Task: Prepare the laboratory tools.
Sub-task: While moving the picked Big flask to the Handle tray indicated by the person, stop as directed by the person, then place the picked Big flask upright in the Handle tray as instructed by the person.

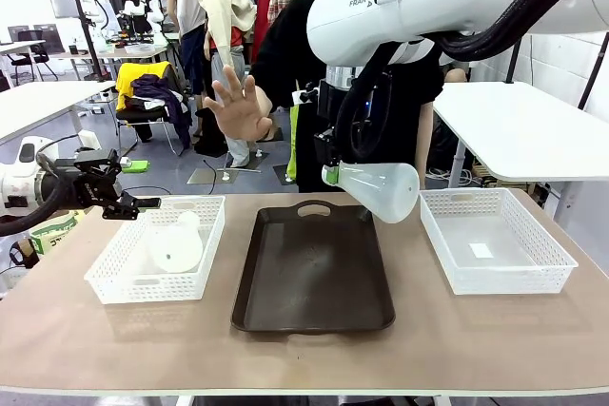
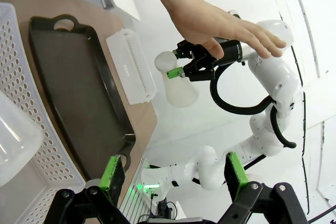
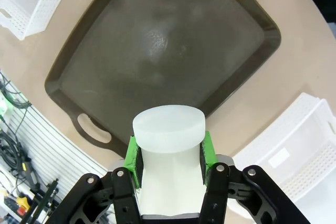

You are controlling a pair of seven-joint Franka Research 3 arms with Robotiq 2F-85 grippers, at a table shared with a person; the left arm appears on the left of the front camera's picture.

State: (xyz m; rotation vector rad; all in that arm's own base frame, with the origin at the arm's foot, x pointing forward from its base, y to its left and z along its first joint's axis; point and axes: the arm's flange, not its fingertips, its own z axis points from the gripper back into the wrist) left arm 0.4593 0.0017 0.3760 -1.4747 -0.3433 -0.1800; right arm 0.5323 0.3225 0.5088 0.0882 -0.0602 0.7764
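Note:
My right gripper (image 1: 329,176) hangs above the back of the dark tray (image 1: 314,268), shut on the neck of a translucent white flask (image 1: 383,191) that lies on its side in the air, base toward the right. In the right wrist view the green pads (image 3: 134,156) clamp the flask's neck (image 3: 168,129) over the tray (image 3: 157,51). A second flask (image 1: 176,246) lies in the left white basket (image 1: 119,284). My left gripper (image 1: 143,203) hovers open by that basket's far left corner; its fingers (image 2: 113,174) frame my right arm, with the tray (image 2: 79,93) and the basket's flask (image 2: 16,135) at the left.
An empty white basket (image 1: 495,263) stands right of the tray. The person stands at the far side with an open hand (image 1: 238,106) raised above the table. From the left wrist, that hand (image 2: 220,22) shows in front of my right gripper (image 2: 181,72) and its flask (image 2: 181,90).

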